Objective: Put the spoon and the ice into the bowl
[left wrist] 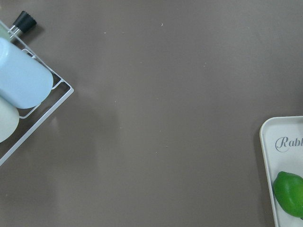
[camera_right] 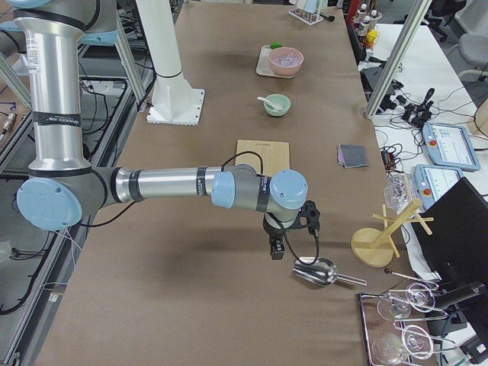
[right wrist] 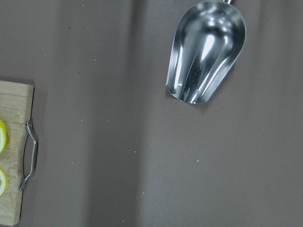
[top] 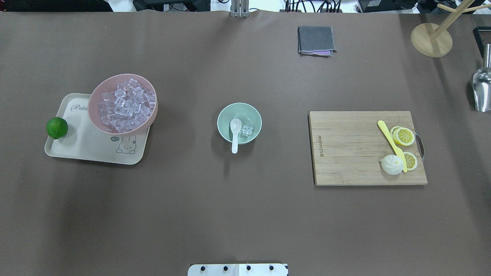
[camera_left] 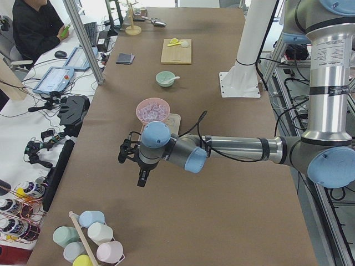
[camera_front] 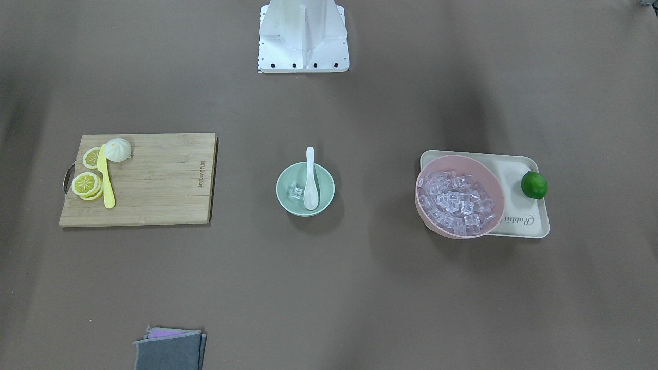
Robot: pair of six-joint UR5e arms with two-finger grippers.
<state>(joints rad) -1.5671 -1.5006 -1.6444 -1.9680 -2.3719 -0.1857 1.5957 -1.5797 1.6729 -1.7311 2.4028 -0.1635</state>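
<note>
The mint-green bowl stands at the table's middle. The white spoon lies with its scoop inside the bowl and its handle over the rim on the robot's side. A clear ice cube lies in the bowl beside the scoop. My left gripper hangs far from the bowl, past the tray at the table's left end; I cannot tell if it is open. My right gripper hangs past the cutting board near a metal scoop; I cannot tell its state either.
A pink bowl full of ice sits on a cream tray with a lime. A cutting board holds a yellow knife, lemon slices and a bun. A folded cloth, metal scoop and cup rack lie at the edges.
</note>
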